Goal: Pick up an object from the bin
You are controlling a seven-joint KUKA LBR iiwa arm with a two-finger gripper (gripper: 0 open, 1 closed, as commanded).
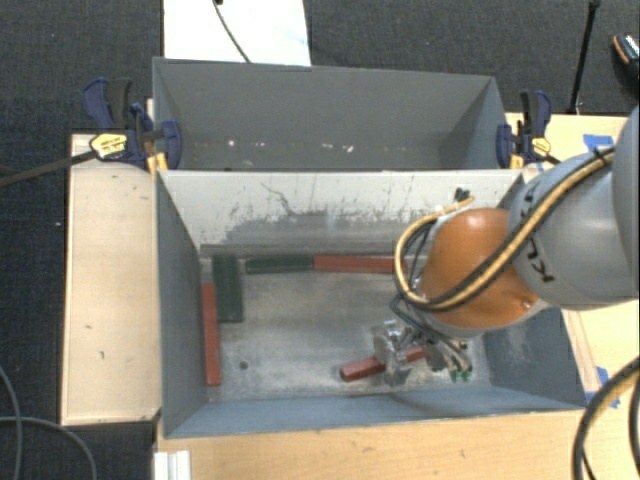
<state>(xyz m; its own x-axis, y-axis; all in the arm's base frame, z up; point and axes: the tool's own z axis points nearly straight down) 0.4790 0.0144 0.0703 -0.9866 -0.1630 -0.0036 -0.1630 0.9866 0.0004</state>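
Hovering near the bin's (pixel 185 298) front wall, the gripper (pixel 400 356) sits over a short red bar (pixel 358 371); open or closed, I cannot tell.

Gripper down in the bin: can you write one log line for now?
gripper | low, front right of bin | at end of short red stick | stick on floor

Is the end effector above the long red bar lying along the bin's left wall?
No, the end effector is at the front right of the bin, beside a short red stick, well apart from the long red bar.
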